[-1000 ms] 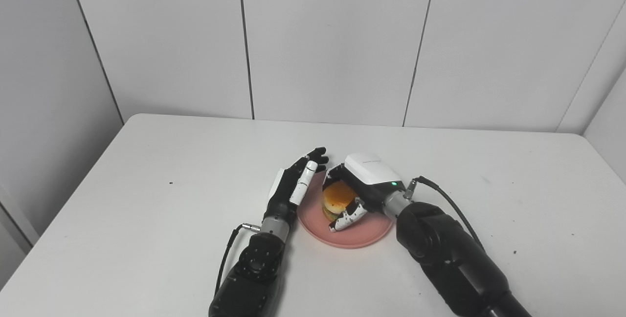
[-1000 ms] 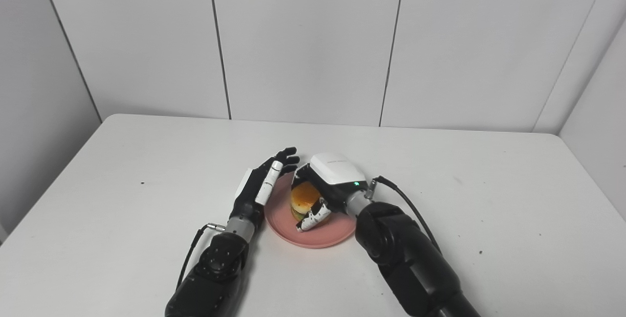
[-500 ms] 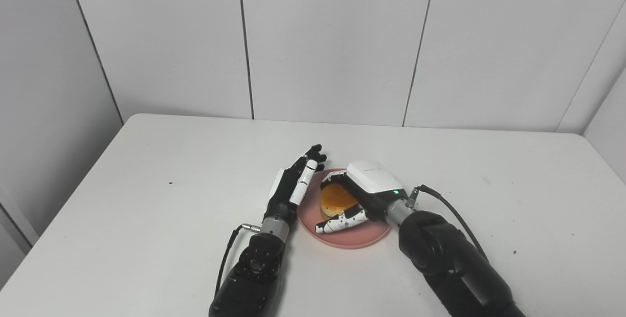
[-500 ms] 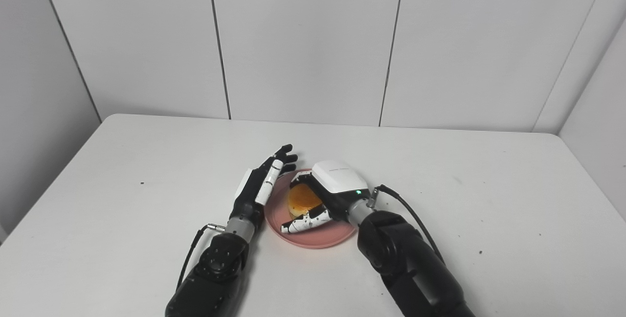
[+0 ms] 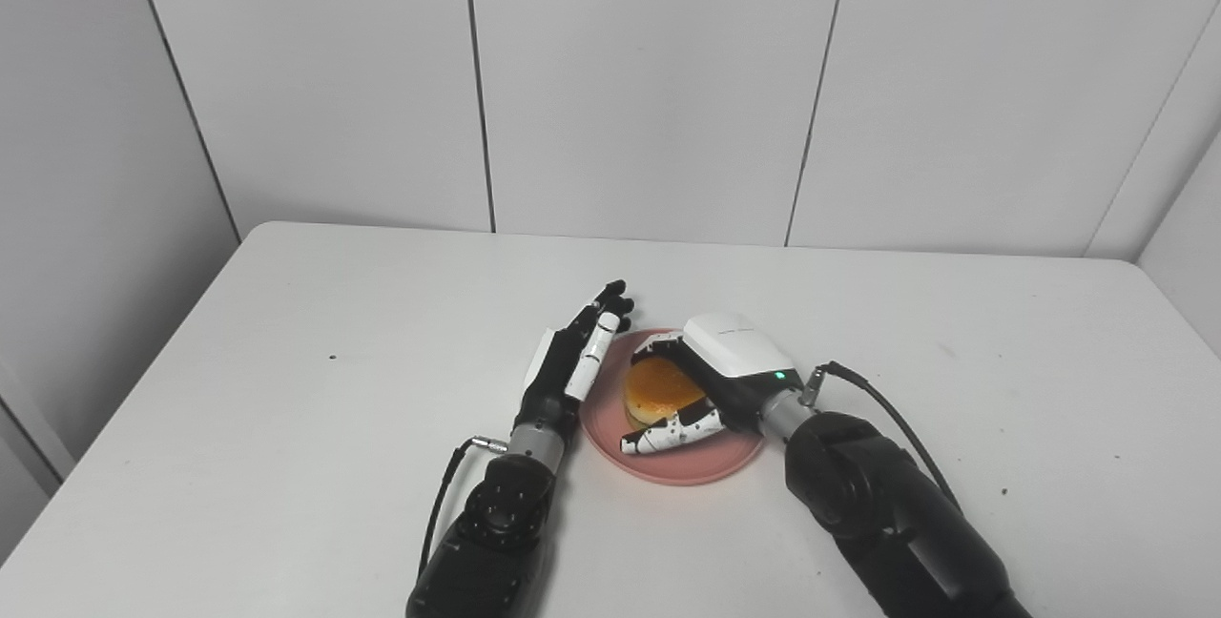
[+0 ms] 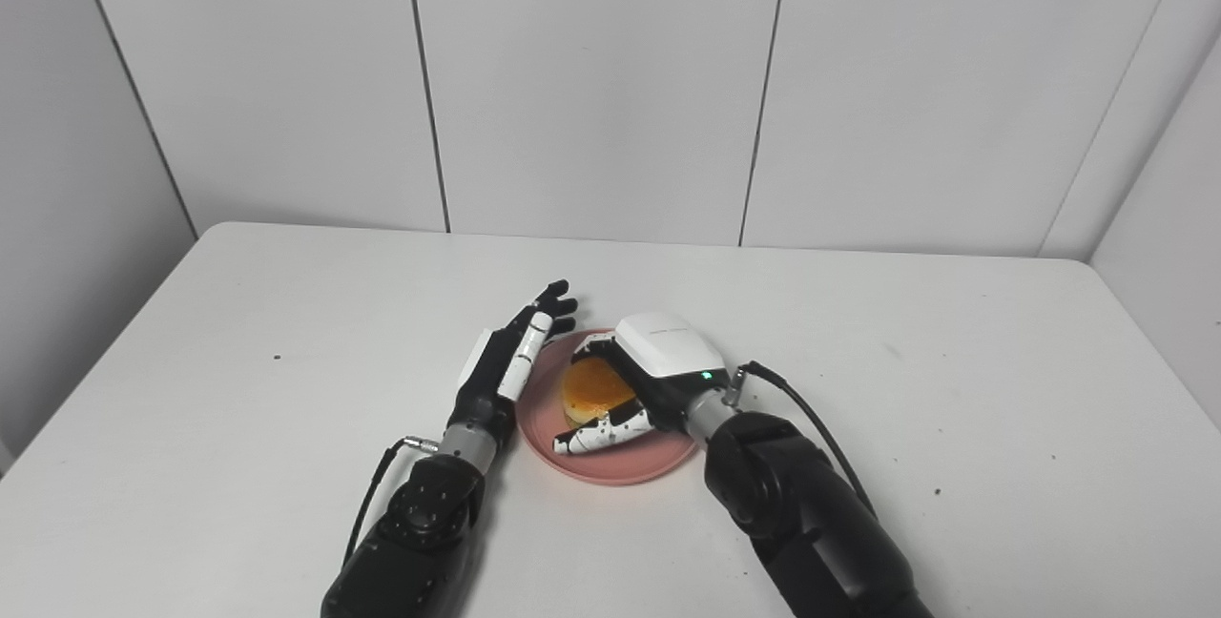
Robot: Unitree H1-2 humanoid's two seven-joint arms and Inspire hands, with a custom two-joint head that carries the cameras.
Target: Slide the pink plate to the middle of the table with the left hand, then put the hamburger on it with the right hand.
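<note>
Compared with a second ago, the right hand [image 5: 711, 389] has opened somewhat: its fingers, then closer together round the hamburger [image 5: 660, 391], now stand wider apart, the thumb stretched low along the 6 o'clock side of the bun and the other fingers arched past the 12 o'clock side. The palm has also drawn back a little toward 4 o'clock. Whether any fingertip still brushes the bun cannot be told from either view. The hamburger now appears to sit on the pink plate [image 5: 687, 465] under its own weight, a little toward 10 o'clock of the plate's centre, upright, bun top up. The plate lies near the middle of the table [image 5: 286, 360], slightly toward the robot. The left hand [image 5: 572, 360] stands edge-on just beside the plate's 9 o'clock rim, fingers straight and held together, holding nothing; contact with the rim is not resolvable. It looks unchanged over the second. Judgement: the slide is done and the placement is essentially done; release is not certain, and the withdrawal of the right hand remains. Risk: a fingertip could drag the bun off-centre as the hand backs out. Count: one plate, one hamburger, two hands, one table.
</note>
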